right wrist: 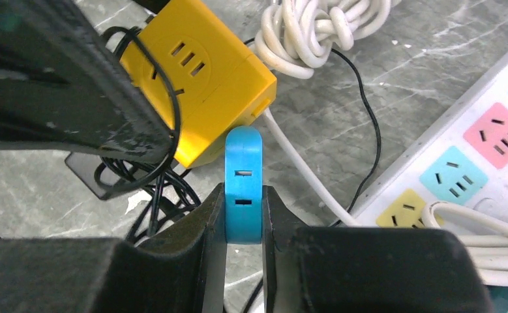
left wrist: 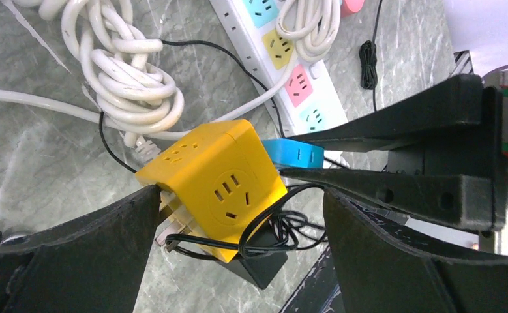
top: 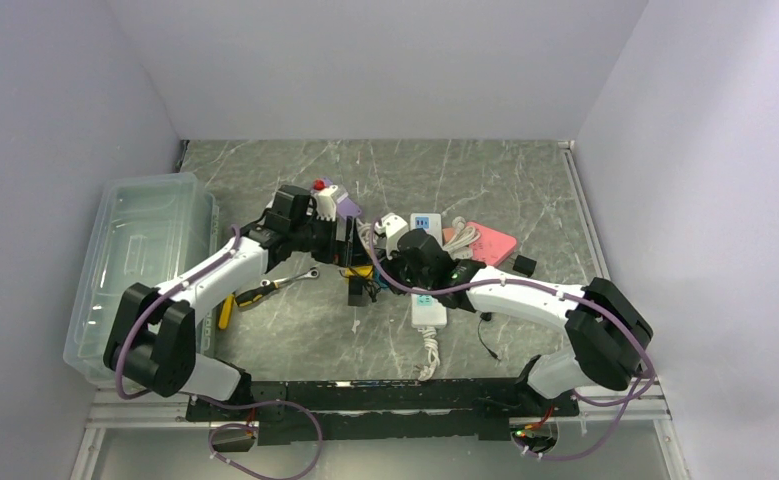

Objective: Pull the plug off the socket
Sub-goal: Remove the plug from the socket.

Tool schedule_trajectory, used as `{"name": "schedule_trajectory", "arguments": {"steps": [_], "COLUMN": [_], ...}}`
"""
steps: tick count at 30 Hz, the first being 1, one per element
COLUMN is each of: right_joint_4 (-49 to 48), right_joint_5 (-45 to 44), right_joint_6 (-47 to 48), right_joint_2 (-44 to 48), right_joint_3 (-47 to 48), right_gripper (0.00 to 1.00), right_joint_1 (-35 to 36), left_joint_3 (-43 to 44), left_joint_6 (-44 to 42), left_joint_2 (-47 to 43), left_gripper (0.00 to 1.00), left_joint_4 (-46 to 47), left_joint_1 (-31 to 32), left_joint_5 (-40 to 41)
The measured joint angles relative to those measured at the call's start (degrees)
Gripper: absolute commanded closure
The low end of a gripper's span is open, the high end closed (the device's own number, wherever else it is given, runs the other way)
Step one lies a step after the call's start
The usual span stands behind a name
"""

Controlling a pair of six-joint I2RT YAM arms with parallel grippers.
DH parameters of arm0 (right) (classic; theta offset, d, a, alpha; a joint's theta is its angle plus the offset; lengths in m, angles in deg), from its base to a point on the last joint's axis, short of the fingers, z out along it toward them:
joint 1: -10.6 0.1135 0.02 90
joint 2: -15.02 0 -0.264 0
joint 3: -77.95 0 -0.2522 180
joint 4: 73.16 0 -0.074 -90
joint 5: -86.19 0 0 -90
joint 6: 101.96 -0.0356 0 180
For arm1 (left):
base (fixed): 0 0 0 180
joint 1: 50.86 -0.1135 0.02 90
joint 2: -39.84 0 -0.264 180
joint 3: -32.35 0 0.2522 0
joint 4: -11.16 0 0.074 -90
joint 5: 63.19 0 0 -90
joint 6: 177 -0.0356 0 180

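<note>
A yellow cube socket (left wrist: 218, 176) (right wrist: 199, 72) hangs above the grey marble table, small in the top view (top: 358, 271). A blue plug (right wrist: 243, 163) (left wrist: 293, 154) sits against the cube's side, and my right gripper (right wrist: 244, 195) (top: 393, 262) is shut on it, one finger on each flat face. My left gripper (left wrist: 238, 215) (top: 350, 255) stands open astride the cube. Its left finger (left wrist: 75, 254) touches the cube's corner, while the right finger (left wrist: 394, 261) stays apart from it. A thin black cable (left wrist: 290, 228) loops over the cube's lower edge.
A black adapter (left wrist: 267, 261) lies under the cube. A bundled white cord (left wrist: 127, 72) (right wrist: 310, 26) and a white power strip with coloured outlets (left wrist: 283, 59) (right wrist: 473, 169) lie close by. At the left are a clear plastic bin (top: 140, 260) and hand tools (top: 265, 290).
</note>
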Motion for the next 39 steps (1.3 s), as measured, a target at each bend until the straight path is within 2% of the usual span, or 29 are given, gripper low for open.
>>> {"name": "schedule_trajectory", "arguments": {"steps": [18,27,33,39], "right_joint_4": [-0.04,-2.25,-2.29,-2.32], "right_joint_5": [3.08,2.45,0.39,-1.42], "right_joint_6": [-0.13,-2.54,-3.85,-4.9], "right_joint_2": [1.64,1.03,0.7,0.61], "right_joint_3": [-0.52,-0.46,-0.46,-0.46], "right_gripper": [1.0,1.0,1.0,1.0], "right_joint_1": [0.22,0.26,0.26,0.2], "left_joint_3": [1.84,3.69,3.65,3.13], "left_joint_6": [-7.32,-9.79,-9.09,-5.73], "left_joint_2": [1.29,-3.67,-7.8,-8.07], "left_gripper": [0.0,0.0,0.0,0.0], "left_joint_4": [-3.3,-4.24,-4.5,-6.14], "left_joint_1": [4.11,4.74,4.7,5.44], "left_joint_5": [6.38,12.15,15.93,17.77]}}
